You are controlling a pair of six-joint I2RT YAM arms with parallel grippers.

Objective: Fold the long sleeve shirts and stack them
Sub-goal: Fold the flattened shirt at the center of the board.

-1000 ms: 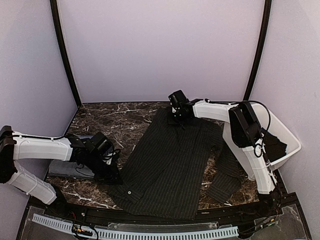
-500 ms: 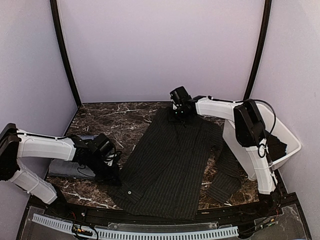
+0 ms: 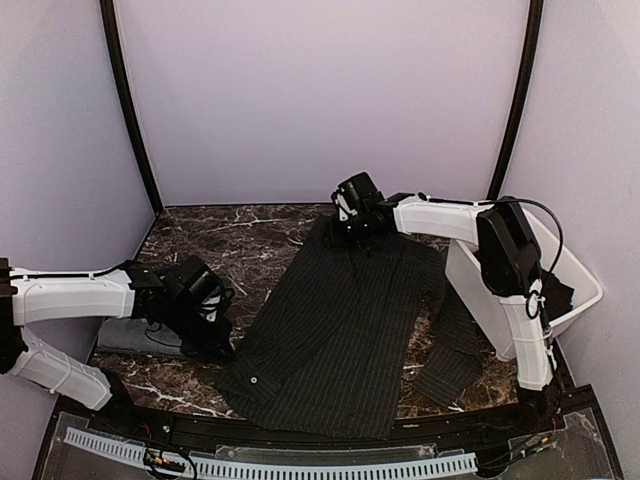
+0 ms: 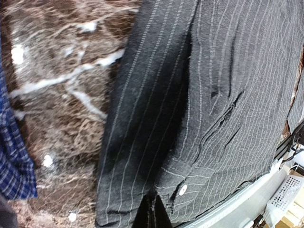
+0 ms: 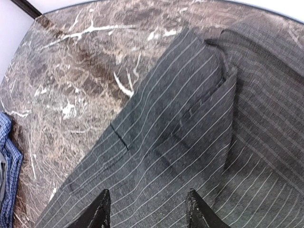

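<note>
Right now the charcoal pinstriped button-up shirt (image 3: 340, 320) lies spread flat and slantwise across the dark marbled table (image 3: 230, 240), with its collar toward the far wall and its hem toward the arms' bases. The left hand (image 4: 151, 213) is pinched fully closed at the shirt's left-side cuff, folded down near the hem, just beside a small pale button (image 4: 183, 190), and the cloth looks caught between its fingers. The right hand (image 5: 148, 209) hangs over the shoulder next to the collar, its fingers about half spread with nothing between them. The step in hand appears to be laying the folded-in sleeve straight. To fold the long side inward after that, the right hand should come down onto the shoulder edge and close firmly on the cloth. Both hands should then lift only a little and travel together, so the fold line runs straight and the hem does not drag. Off to the left, a folded blue checked shirt (image 5: 7, 161) lies apart from this one.
</note>
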